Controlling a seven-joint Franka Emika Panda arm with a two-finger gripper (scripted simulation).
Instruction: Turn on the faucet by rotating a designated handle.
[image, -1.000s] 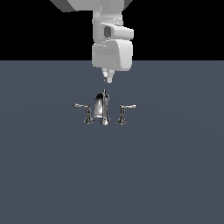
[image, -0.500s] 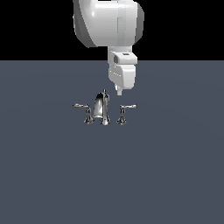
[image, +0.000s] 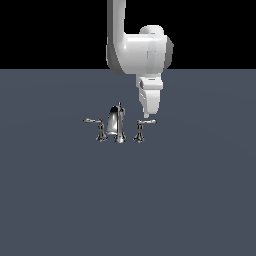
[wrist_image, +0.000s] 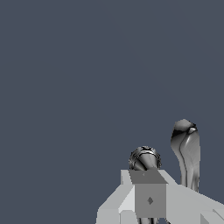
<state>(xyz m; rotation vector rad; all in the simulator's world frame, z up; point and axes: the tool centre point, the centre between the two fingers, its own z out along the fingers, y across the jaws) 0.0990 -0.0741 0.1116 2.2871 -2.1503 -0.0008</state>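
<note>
Chrome glints on the faucet (image: 119, 125), a small three-piece set standing on the flat slate-grey tabletop (image: 128, 200). Its tapered spout (image: 117, 121) rises in the middle, with a lever on a short flared post at each side. One lever (image: 96, 128) sits on the exterior view's left; the handle (image: 141, 128) sits on the exterior view's right, its thin arm pointing away from the spout. The white arm (image: 139, 50) comes down from above, and the fingers (image: 146, 115) hang just over the outer end of that right-hand handle, very close to it; contact cannot be judged. From this side the fingers look like one narrow tip, and whether they are parted or pressed together cannot be told. The wrist view shows the pale grey finger housing (wrist_image: 148, 197) in front, with a rounded chrome knob (wrist_image: 145, 158) just past it and a taller chrome piece (wrist_image: 186, 148) beside that.
</note>
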